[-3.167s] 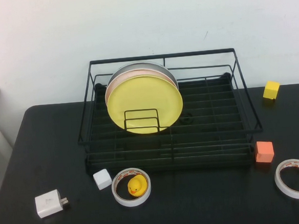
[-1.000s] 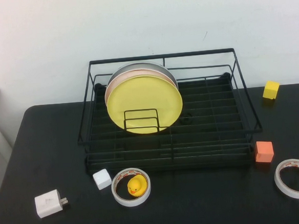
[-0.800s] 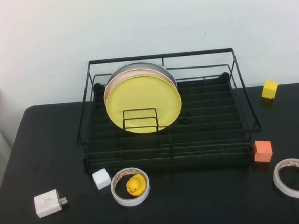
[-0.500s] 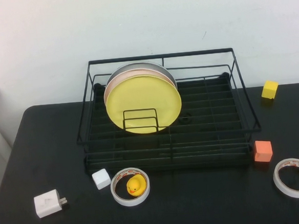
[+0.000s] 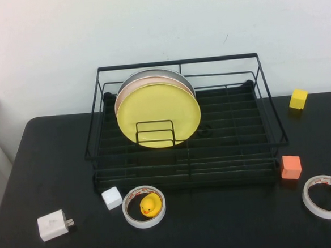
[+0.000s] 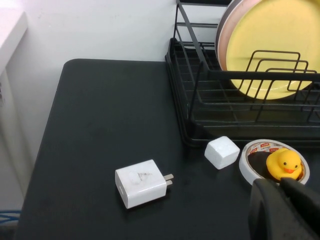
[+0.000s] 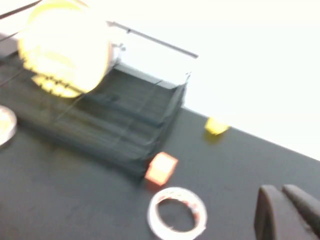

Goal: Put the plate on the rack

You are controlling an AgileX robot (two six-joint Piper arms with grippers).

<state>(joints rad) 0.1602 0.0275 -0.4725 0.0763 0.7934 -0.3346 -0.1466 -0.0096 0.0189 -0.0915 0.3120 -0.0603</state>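
Observation:
The bright-yellow plate (image 5: 159,114) stands on edge in the left part of the black wire rack (image 5: 178,62), behind the small divider loop (image 5: 155,123), in front of a pale pink plate (image 5: 122,94) and a grey plate (image 5: 150,73). It also shows in the left wrist view (image 6: 270,45) and, blurred, in the right wrist view (image 7: 65,47). Neither arm shows in the high view. My left gripper (image 6: 282,187) is shut and empty, held well above the table. My right gripper (image 7: 280,192) is shut and empty, over the table's right side, away from the rack.
In front of the rack lie a white cube (image 5: 112,197), a tape roll (image 5: 144,206) around a yellow duck (image 5: 151,204), and a white charger (image 5: 53,225). At the right are an orange cube (image 5: 291,167), a second tape roll (image 5: 327,196) and a yellow cube (image 5: 299,99).

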